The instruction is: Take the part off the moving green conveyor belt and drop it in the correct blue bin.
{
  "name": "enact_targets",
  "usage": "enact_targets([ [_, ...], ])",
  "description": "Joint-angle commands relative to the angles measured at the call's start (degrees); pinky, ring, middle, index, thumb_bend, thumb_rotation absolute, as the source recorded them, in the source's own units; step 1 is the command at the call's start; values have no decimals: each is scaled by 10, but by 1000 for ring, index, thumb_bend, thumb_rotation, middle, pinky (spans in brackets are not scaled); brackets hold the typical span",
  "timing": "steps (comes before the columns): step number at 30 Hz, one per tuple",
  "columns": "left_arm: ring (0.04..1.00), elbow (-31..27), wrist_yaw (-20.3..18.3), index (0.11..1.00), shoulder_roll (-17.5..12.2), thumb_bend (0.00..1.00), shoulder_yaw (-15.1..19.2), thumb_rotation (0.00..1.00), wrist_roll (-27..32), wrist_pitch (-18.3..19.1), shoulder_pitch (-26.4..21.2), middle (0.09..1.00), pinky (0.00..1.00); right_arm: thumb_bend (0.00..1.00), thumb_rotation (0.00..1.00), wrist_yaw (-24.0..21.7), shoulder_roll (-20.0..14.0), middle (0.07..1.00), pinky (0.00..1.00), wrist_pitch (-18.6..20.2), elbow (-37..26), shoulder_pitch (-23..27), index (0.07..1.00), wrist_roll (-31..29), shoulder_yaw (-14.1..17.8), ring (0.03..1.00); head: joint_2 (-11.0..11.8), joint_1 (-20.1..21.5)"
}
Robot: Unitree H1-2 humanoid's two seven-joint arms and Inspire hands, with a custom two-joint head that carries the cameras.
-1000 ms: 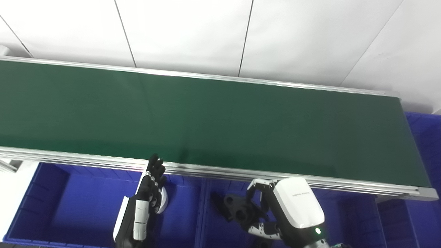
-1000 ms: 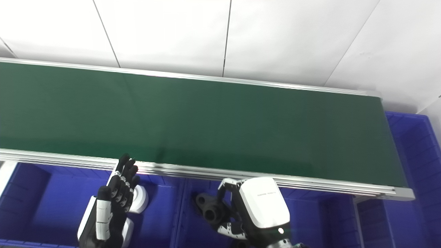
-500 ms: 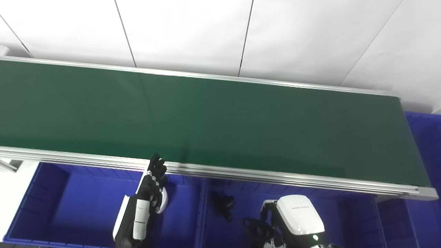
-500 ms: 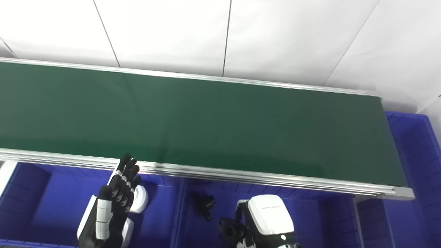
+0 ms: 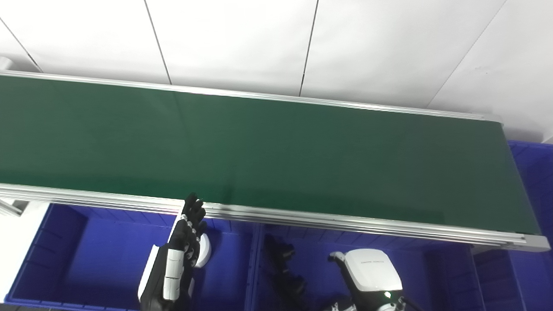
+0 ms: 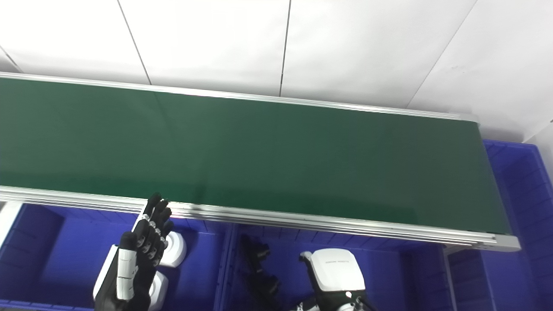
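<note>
The green conveyor belt (image 5: 276, 151) runs across the view with no part on it. My left hand (image 5: 188, 233) is open and empty, fingers stretched up, over the left blue bin (image 5: 86, 255) just below the belt's near rail. My right hand (image 5: 371, 272) is low over the middle blue bin (image 5: 319, 246). Its white back shows, with a dark finger on its left side and more finger parts at the bottom edge. Black parts (image 5: 285, 268) lie in the middle bin to the left of my right hand, apart from it. White round parts (image 6: 175, 252) lie in the left bin beside my left hand.
Another blue bin (image 5: 535, 172) stands past the belt's right end, and one more (image 5: 497, 276) at the lower right. The belt's aluminium near rail (image 5: 345, 222) runs above the bins. A white panelled wall is behind the belt.
My right hand, which held a black part a second ago, has dropped down into the middle bin. The black part now lies in the bin apart from the hand. My left hand barely moved.
</note>
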State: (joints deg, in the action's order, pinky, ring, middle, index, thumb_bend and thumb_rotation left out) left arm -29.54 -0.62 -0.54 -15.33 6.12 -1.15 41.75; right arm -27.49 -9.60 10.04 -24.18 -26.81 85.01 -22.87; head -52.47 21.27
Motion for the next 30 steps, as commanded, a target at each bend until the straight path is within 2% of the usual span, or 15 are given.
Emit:
enact_targets([
  [1,1000,-20,-7,1000,0,699,1,970,5,-6,-3,1000,1000,1000,635,-4,6,836,748,-3,-19,1,831,3,3,763,1,0],
  [5,1000,-18,-10,1000,0,689,2,967,2,-10,-4,1000,1000,1000,639,-16,15,834,727,1,-37,-3,831,-21,12,760,0,-2],
  [9,1000,-19,-11,1000,0,683,1,963,-3,-13,-3,1000,1000,992,657,-5,40,797,613,9,-95,-29,806,-113,37,716,-3,-4],
  [10,1000,-18,-11,1000,-1,682,2,962,-3,-16,-2,1000,1000,989,665,-24,63,793,602,35,-133,-43,805,-160,49,712,-3,-2],
  [11,1000,-18,-11,1000,-1,680,3,956,-4,-18,-1,1000,1000,899,731,-39,80,806,597,54,-159,-53,817,-192,58,725,-3,-2],
  [13,1000,-19,-13,1000,-4,678,5,952,-2,-20,-1,1000,1000,833,812,-66,128,814,591,112,-224,-83,826,-270,75,729,-4,-2],
  [15,1000,-22,-14,1000,-9,673,7,952,-4,-20,-1,1000,1000,806,893,-38,194,847,673,155,-279,-150,846,-429,92,792,-8,-3],
  [16,1000,-23,-16,1000,-13,671,9,953,-6,-18,-3,1000,1000,802,910,-1,216,858,702,133,-281,-196,852,-519,96,813,-9,1],
  [18,1000,-23,-20,1000,-21,642,13,963,-3,-14,-7,1000,1000,789,952,65,236,882,768,42,-248,-267,891,-651,102,855,-10,11],
  [20,1000,-23,-22,1000,-26,643,17,957,3,-12,-10,1000,1000,794,954,112,247,884,798,-39,-206,-301,895,-708,103,868,-11,24],
  [21,1000,-23,-23,1000,-29,655,21,937,7,-11,-13,1000,1000,812,971,134,253,880,815,-74,-182,-310,891,-721,100,867,-12,33],
  [23,1000,-23,-25,1000,-35,673,27,921,12,-9,-18,1000,1000,825,975,164,259,880,832,-116,-149,-312,892,-730,93,868,-16,51],
  [26,1000,-22,-26,1000,-45,685,34,935,11,-8,-26,1000,1000,857,991,180,257,893,850,-139,-103,-285,905,-738,85,880,-21,85],
  [27,1000,-23,-26,1000,-49,683,38,940,14,-6,-28,1000,1000,863,994,184,255,893,846,-143,-93,-275,907,-738,80,879,-27,108],
  [30,1000,-25,-29,1000,-56,681,46,938,27,-1,-34,1000,1000,901,1000,205,249,892,831,-153,-72,-249,909,-731,63,871,-31,128],
])
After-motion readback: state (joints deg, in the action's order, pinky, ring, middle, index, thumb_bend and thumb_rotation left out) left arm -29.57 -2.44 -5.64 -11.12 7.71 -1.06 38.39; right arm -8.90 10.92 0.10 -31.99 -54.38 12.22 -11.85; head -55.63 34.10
